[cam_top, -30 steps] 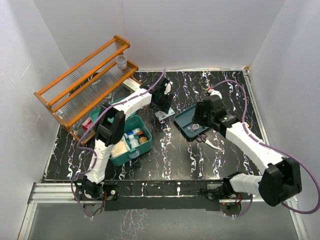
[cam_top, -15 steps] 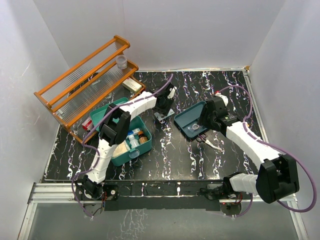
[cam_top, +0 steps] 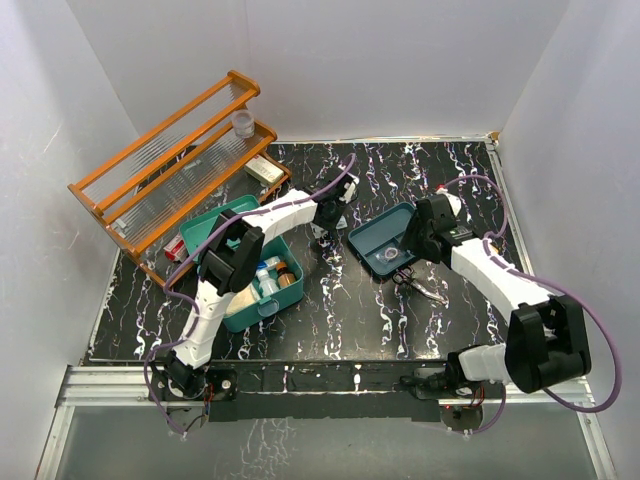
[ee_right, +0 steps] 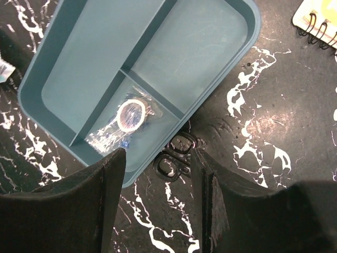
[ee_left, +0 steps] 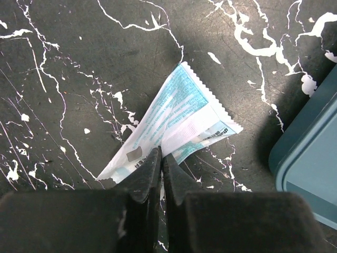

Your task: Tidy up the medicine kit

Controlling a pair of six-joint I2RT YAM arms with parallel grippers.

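The medicine kit [cam_top: 243, 314] is the open teal box at the left, with small bottles inside and its lid [cam_top: 212, 222] tipped back. A white and teal sachet [ee_left: 179, 118] lies on the black marbled table. My left gripper [ee_left: 160, 158] is shut on the sachet's near edge; seen from above, this gripper [cam_top: 323, 228] is between the kit and the flat teal tray [cam_top: 372, 232]. My right gripper [ee_right: 158, 155] stands open above the tray's near rim [ee_right: 79, 147] and the black scissors handles [ee_right: 176, 155], holding nothing.
One tray compartment holds a clear packet with a round disc [ee_right: 129, 118]. The scissors [cam_top: 415, 285] lie just in front of the tray. An orange rack [cam_top: 170, 160] stands at the back left, with a white box [cam_top: 265, 170] beside it. A spiral notebook [ee_right: 318, 23] lies to the right of the tray.
My left gripper has come down onto the sachet and shut on its edge. The right arm has come down a little, its jaws still open.
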